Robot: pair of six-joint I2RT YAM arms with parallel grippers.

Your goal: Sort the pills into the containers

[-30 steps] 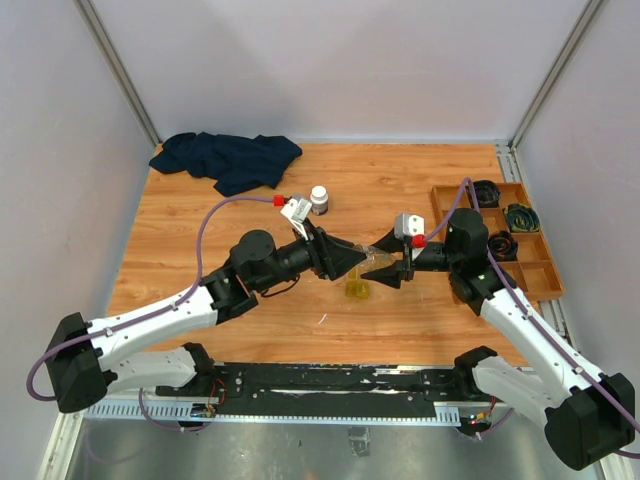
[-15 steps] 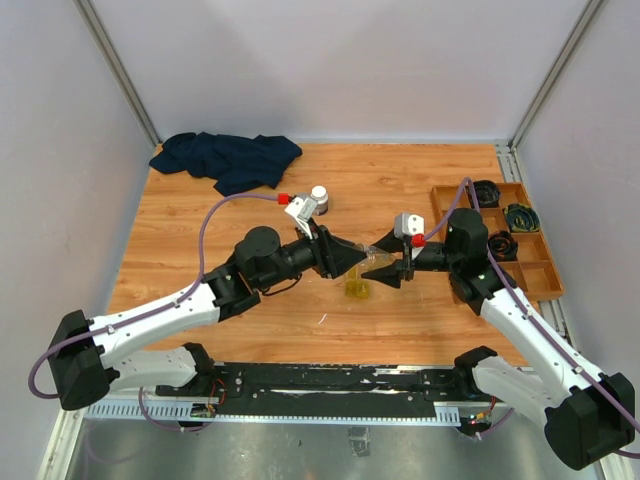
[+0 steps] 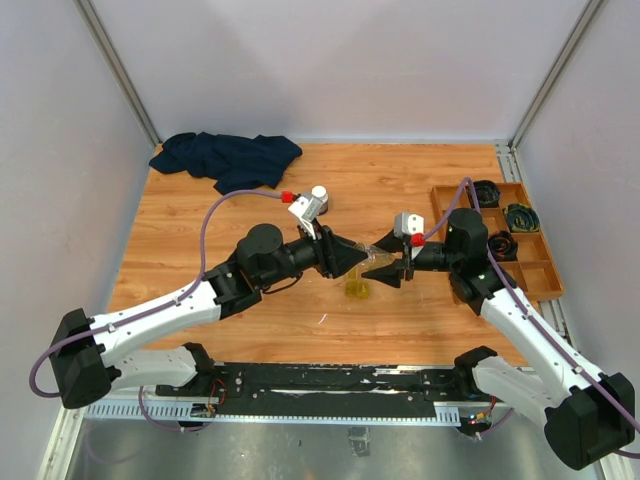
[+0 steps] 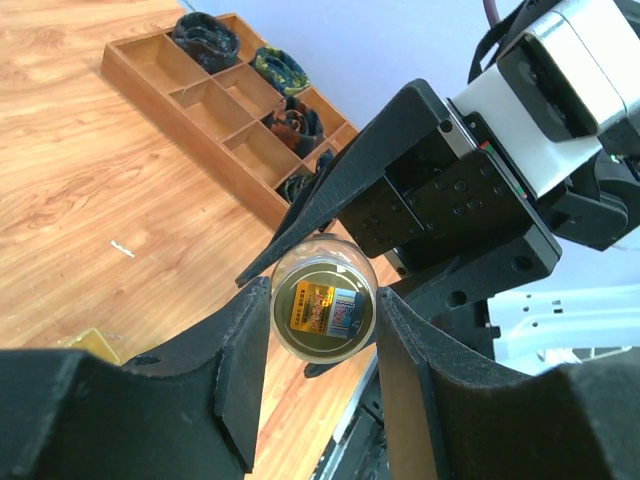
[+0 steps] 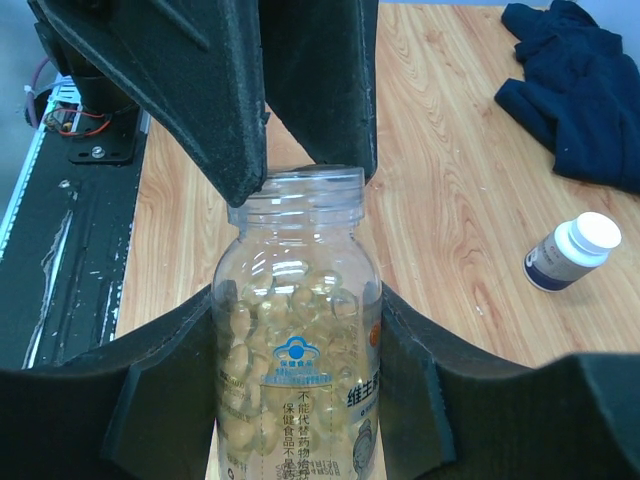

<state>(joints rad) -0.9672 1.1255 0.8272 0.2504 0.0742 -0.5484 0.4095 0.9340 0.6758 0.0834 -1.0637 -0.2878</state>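
The right pincer (image 5: 297, 345) clamps a clear bottle (image 5: 298, 250) of yellowish capsules (image 5: 285, 305); fingers (image 5: 210, 90) of the left pincer (image 5: 303, 160) flank, perhaps grip, its lidded neck.

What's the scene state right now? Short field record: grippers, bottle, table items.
right gripper: shut on pill bottle body, bottle roughly horizontal above the table
left gripper: fingers against the bottle's neck on both sides
pill bottle: clear, yellow softgels inside, clear lid still on
yellow case: on the table under the grippers
white-capped bottle: standing behind the left arm
cloth: far left corner
tray: right edge
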